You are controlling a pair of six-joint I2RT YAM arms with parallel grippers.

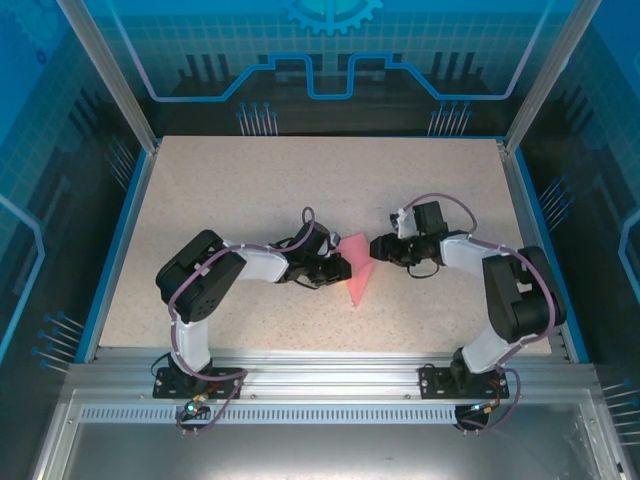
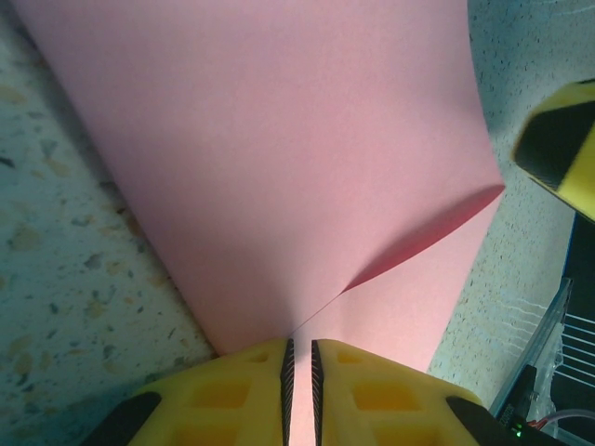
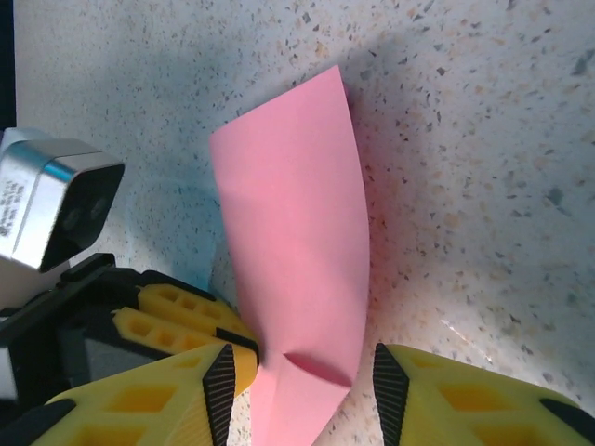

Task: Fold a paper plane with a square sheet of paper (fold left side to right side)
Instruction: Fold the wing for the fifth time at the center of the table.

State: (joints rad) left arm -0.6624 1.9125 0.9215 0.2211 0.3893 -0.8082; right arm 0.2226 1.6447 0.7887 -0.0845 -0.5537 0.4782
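Fingers of the left gripper (image 1: 340, 270) meet the pink sheet of paper (image 1: 357, 275) near the middle of the table (image 1: 250, 180). The right gripper (image 1: 377, 249) sits just beside the sheet's far corner.

Left wrist view: both pads are pinched almost together on the sheet's near edge.

Right wrist view: the right fingers (image 3: 446, 400) stand apart, and the curled sheet's end lies between them, unclamped.

Sheet of paper (image 1: 357, 272) lying near the middle of the table (image 1: 250, 190), left gripper (image 2: 299, 353) at its left side, clamped on its edge, right gripper (image 3: 302, 376) at its right side, jaws apart with one end of the sheet between them, grippers facing each other across the paper
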